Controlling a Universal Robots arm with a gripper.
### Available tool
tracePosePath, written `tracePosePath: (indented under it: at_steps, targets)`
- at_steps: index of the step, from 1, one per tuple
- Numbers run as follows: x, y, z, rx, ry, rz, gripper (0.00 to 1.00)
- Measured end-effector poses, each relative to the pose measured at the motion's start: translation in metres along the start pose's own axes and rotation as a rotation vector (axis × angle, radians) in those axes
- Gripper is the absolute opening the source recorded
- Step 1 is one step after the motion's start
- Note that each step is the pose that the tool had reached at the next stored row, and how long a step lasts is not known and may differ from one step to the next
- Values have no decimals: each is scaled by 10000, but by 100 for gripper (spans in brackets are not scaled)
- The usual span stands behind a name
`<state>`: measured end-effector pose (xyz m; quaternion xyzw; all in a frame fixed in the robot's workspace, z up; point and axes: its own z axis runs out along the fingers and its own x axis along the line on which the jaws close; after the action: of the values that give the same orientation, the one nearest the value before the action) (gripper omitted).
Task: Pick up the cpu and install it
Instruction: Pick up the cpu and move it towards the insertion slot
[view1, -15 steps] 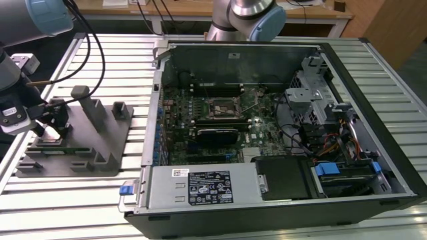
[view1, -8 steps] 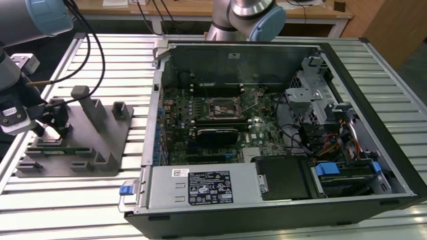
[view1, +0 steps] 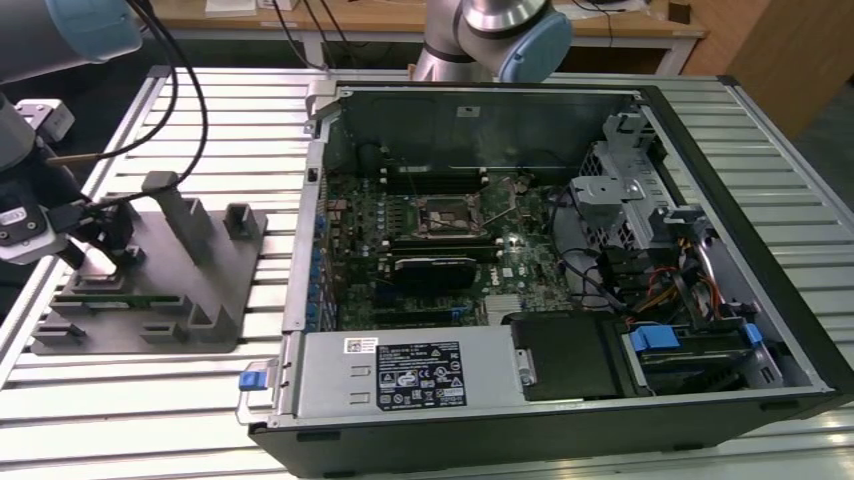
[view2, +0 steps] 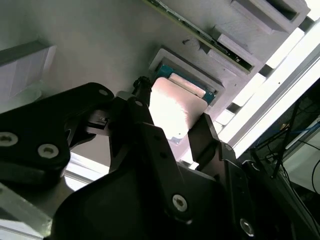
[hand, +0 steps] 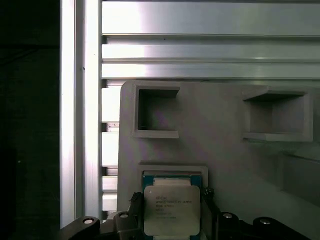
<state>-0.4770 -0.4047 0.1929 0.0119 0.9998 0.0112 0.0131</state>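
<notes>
The table (view1: 174, 400) was a bed of pale metal slats, bright with glare in the first wrist view; behind it stood a wooden desk (view1: 360, 15), and black cables (view1: 187, 90) hung down across the slats. An open case (view1: 534, 420) lay on the table at the exterior view's right, its board (view1: 400, 200) facing up with the black socket (view1: 447, 215) near the middle; a grey holder (view1: 200, 270) lay close beside it at the exterior view's left. The hand (view1: 100, 265) hung low over the near-left corner of that holder; in both wrist views its dark fingers (hand: 208, 207) stood narrow, closed against two opposite edges of the cpu (hand: 171, 210). The cpu, silver top up, was at its square pocket (view2: 210, 82) in the holder; whether it had left the pocket floor I could not tell.
</notes>
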Motion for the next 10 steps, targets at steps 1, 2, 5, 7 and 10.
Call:
tracePosePath:
  at_steps: [1,2,5,7,10]
  targets:
    - [0,0,-16,0,0,0,55]
    - [-1,1,-31,-1,-1,0,55]
    - [-2,2,-80,-1,0,1,55]
    - [-3,3,-117,0,1,1,55]
    - [-4,8,-172,-1,-5,2,55]
